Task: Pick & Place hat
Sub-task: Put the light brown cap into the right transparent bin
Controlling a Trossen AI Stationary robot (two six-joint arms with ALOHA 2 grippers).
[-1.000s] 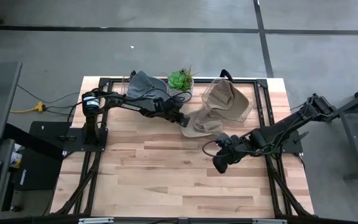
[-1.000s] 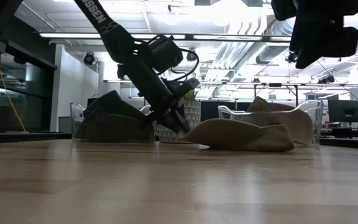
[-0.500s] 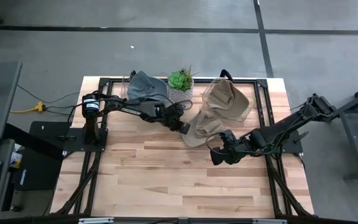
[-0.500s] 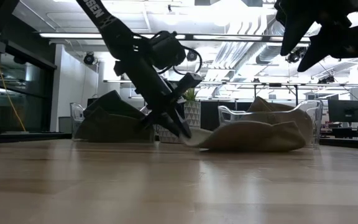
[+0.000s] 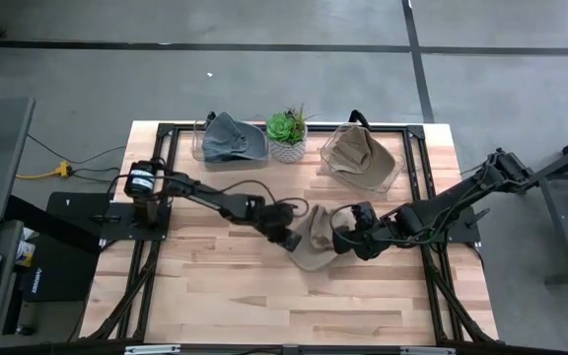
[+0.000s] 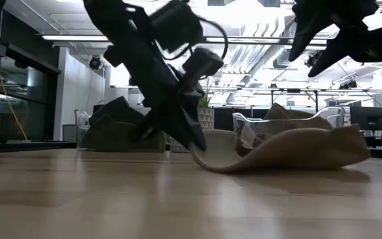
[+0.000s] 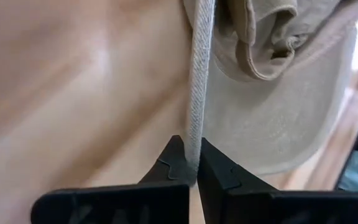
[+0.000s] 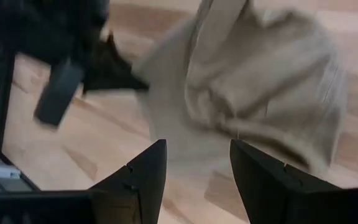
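A tan hat (image 5: 316, 245) lies near the middle of the wooden table (image 5: 225, 286). My left gripper (image 5: 290, 237) stands at its left side, shut on its brim. In the low view the hat (image 6: 290, 149) curves up at that gripper (image 6: 194, 143) and its underside rests on the table. My right gripper (image 5: 346, 235) hovers open over the hat's right side, touching nothing; in its wrist view its fingers (image 8: 197, 171) frame the hat (image 8: 247, 93). My left gripper pinches the edge of the hat's brim (image 7: 193, 155) between its two fingers. It comes from the table's left, slanting down. The held edge is raised off the table, and the rest of the hat (image 7: 272, 106) trails on the wood beyond the fingers.
At the far edge stand a clear container with a grey hat (image 5: 231, 138), a small potted plant (image 5: 287, 131) and a clear container with another tan hat (image 5: 358, 158). A black frame (image 5: 166, 130) rims the table. Bare wood lies toward the near edge.
My left gripper, shut throughout, has swung toward the table's near edge, dragging the tan hat by its brim from beside the right container to the table's middle. The held edge has kept its height and the hat has spread out. My right gripper has rolled in place, staying open.
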